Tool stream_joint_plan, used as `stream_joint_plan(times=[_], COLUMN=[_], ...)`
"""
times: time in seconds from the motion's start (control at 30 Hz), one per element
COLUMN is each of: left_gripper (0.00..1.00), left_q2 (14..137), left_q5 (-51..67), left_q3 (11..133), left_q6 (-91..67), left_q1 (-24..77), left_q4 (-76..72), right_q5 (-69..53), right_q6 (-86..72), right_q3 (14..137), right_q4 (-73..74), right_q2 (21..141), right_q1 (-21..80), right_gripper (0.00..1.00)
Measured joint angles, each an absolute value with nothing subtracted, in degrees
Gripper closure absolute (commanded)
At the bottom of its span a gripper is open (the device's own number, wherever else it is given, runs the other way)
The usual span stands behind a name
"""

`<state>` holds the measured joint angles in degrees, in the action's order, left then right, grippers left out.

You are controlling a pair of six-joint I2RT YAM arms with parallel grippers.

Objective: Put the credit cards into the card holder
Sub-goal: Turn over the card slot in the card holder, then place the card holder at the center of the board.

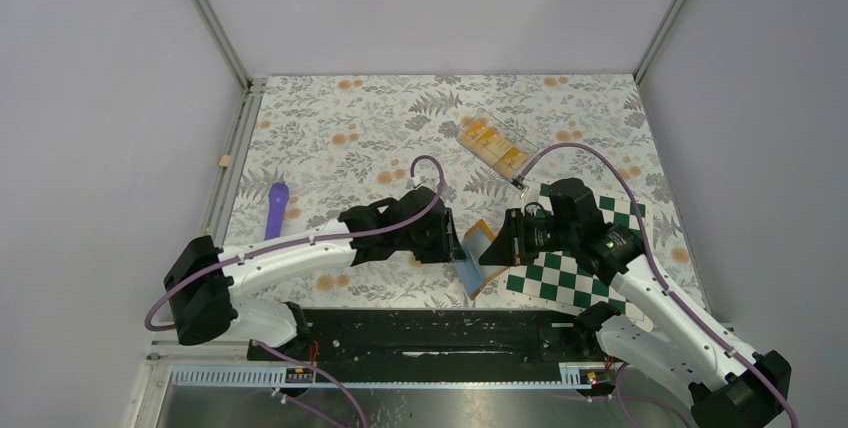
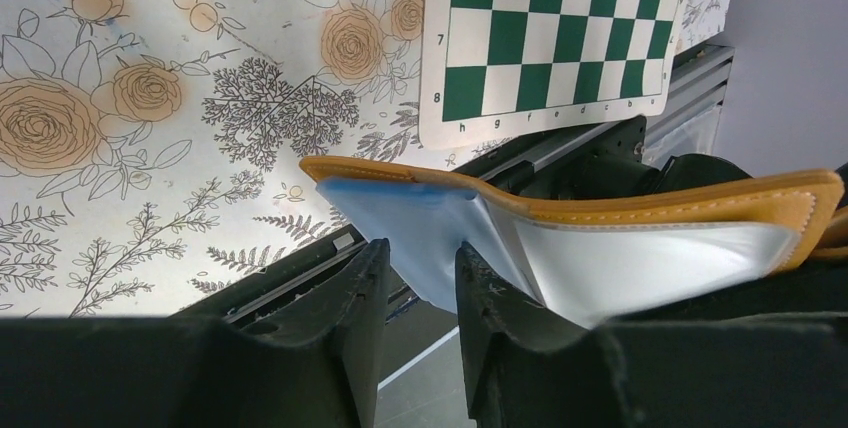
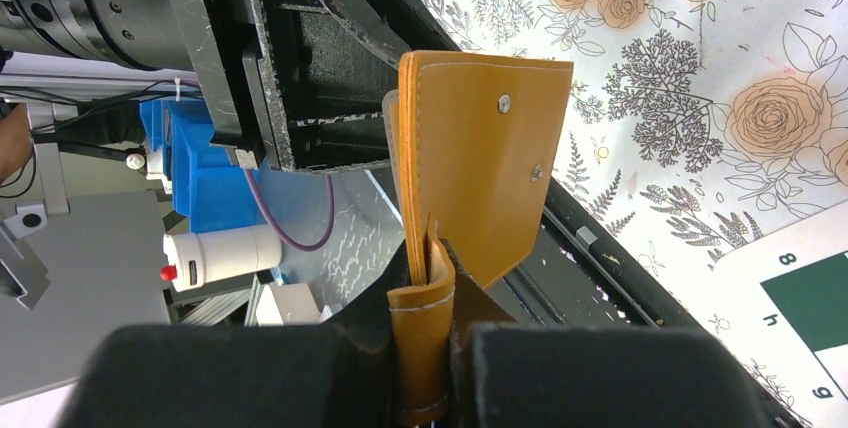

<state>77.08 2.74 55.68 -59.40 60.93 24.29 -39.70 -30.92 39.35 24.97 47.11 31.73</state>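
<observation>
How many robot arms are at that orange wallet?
2: left arm, from the left, left end effector straddling the wallet's blue pocket; right arm, from the right, right end effector pinching its cover.

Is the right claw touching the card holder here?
Touching. The right wrist view shows the right claw clamped shut on an orange flap of the card holder.

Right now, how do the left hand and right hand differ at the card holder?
The right hand is shut on the orange cover of the card holder; the left hand has its jaws apart, the light-blue inner pocket in their gap. The right hand reaches in from the right, the left hand from the left. Both meet at the card holder.
</observation>
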Motion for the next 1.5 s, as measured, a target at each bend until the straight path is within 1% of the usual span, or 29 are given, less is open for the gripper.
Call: stream_joint_plan(times=[0.43,0.57,0.6,0.63,0.77,0.87,1.03,1.13,1.27,1.4,1.5], left_gripper=[0.74,0.74,0.72,0.68,0.47,0.41,0.37,0.35,0.35,0.35,0.35], left_q2=[79.13,79.68,79.79,79.85,79.7,77.45,68.05,63.16,58.37,56.27,56.05], left_q5=[2.81,2.85,2.85,2.92,3.42,4.36,6.55,6.68,6.57,6.33,6.13], left_q3=[56.29,56.29,56.29,56.29,56.07,54.0,47.22,45.41,45.23,45.23,45.25], left_q6=[-59.33,-59.13,-58.96,-58.87,-58.08,-58.0,-59.51,-59.86,-59.57,-58.3,-57.08], left_q1=[61.12,61.12,61.12,61.12,61.12,61.1,59.96,58.92,57.06,55.16,54.33], left_q4=[24.34,24.6,24.8,24.99,24.77,22.22,13.67,11.46,11.79,14.37,16.95], right_q5=[-39.99,-40.05,-40.05,-40.1,-40.1,-40.07,-40.18,-40.34,-40.53,-39.48,-36.47], right_q6=[-30.92,-30.89,-30.89,-30.89,-30.87,-30.87,-31.35,-32.47,-34.98,-38.15,-43.22], right_q3=[38.7,38.7,38.7,38.7,38.7,38.7,38.17,37.01,34.87,32.18,28.84], right_q4=[24.93,24.93,24.93,24.93,24.93,24.86,22.33,19.03,11.92,3.68,-6.94], right_q2=[47.64,48.12,48.23,48.29,48.69,49.17,51.07,53.23,58.04,62.72,67.99], right_q1=[31.73,31.73,31.73,31.73,31.73,31.73,31.73,31.73,32.38,34.11,36.99], right_gripper=[1.0,1.0,1.0,1.0,1.0,1.0,1.0,1.0,1.0,1.0,1.0])
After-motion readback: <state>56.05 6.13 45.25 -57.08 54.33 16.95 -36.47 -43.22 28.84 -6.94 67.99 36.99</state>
